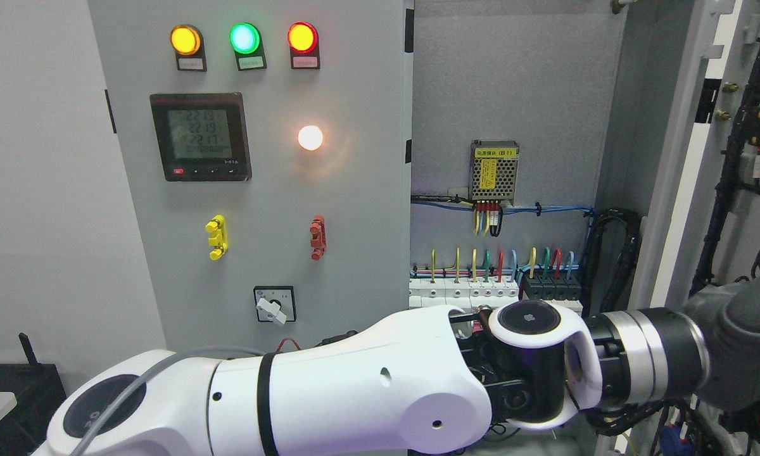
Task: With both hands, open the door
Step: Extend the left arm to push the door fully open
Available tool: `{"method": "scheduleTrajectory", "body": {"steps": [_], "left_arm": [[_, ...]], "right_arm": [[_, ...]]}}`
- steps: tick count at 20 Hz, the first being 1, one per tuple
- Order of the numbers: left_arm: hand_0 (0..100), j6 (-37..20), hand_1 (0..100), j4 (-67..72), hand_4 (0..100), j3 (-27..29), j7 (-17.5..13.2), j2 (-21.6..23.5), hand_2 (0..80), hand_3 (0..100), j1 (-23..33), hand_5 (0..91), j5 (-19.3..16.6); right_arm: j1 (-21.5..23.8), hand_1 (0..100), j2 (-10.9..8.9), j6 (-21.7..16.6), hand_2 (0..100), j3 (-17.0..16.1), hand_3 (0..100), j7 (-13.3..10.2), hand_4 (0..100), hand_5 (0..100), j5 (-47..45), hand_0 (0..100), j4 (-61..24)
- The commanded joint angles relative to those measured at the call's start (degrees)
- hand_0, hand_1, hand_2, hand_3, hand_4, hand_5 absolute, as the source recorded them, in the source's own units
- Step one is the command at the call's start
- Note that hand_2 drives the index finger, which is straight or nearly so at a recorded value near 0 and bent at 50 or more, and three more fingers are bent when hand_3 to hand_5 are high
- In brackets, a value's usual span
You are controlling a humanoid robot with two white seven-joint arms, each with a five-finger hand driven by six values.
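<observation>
Door [684, 190] ajar (seemingly), cabinet [519, 95] full of wiring [513, 259]

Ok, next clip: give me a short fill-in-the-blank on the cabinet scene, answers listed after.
1. The middle indicator lamp in the top row glows ____.
2. The right cabinet door stands ____, showing wiring inside.
3. The arm that crosses the bottom of the view enters from the picture's ____.
4. On the left door panel, the clip left of the red one is ____.

Answers: green; open; left; yellow
</observation>
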Motion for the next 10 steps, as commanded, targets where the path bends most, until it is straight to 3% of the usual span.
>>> {"method": "scheduleTrajectory", "body": {"steps": [1,10], "left_arm": [[0,0.36,0,-1.30,0,0.11,0.44,-0.98,0.0,0,0.02,0.0,0.00],[0,0.53,0,-1.13,0,0.29,0.26,-0.63,0.0,0,0.89,0.0,-0.09]], "right_arm": [[0.00,0,0.00,-0.05,0,0.00,0,0.01,0,0,0.00,38,0.00],[0.00,0,0.00,-0.05,0,0.00,0,0.01,0,0,0.00,38,0.00]]}}
